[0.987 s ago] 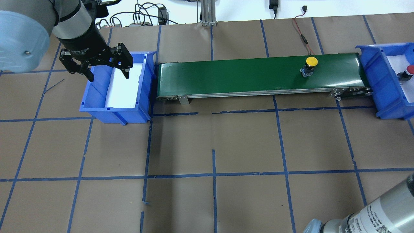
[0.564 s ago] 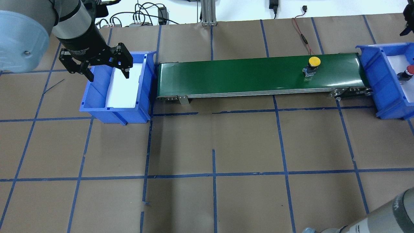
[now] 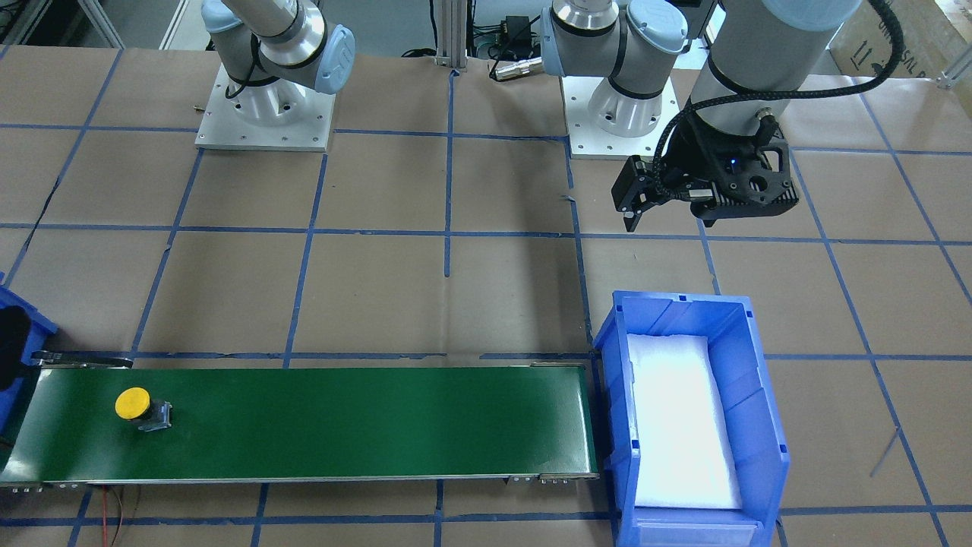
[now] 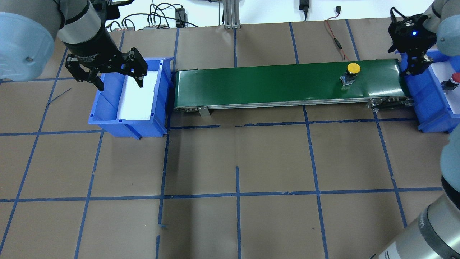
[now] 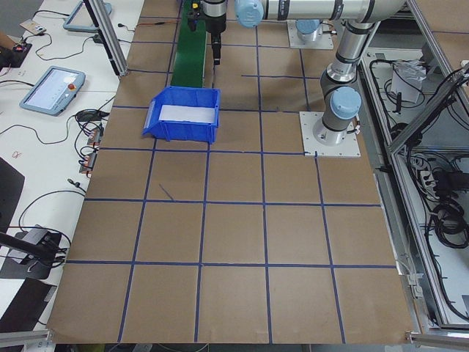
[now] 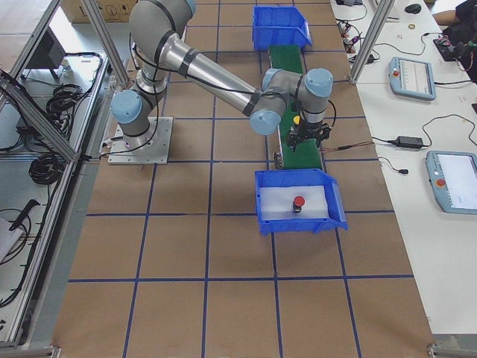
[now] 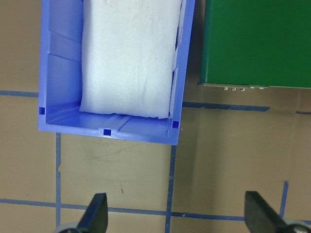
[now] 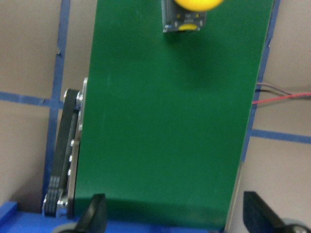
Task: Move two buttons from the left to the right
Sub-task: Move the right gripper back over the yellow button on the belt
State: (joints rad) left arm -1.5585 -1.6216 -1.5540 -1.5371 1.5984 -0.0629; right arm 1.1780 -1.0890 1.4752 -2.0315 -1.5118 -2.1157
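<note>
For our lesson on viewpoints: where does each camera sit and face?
Overhead: above, looking forward and down; left gripper, right gripper.
Front-facing: across the table, looking back; left arm, right arm.
Exterior left: table's left end; left arm nearest.
Exterior right: opposite end; right arm nearest.
Left wrist: down onto left bin; own fingertips.
Right wrist: down onto belt; own fingertips.
Shared: overhead and right wrist show yellow button.

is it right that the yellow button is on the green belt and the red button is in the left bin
Not quite: the red button lies in the right bin, not the left one; the overhead view shows it. The yellow button is on the green belt.
</note>
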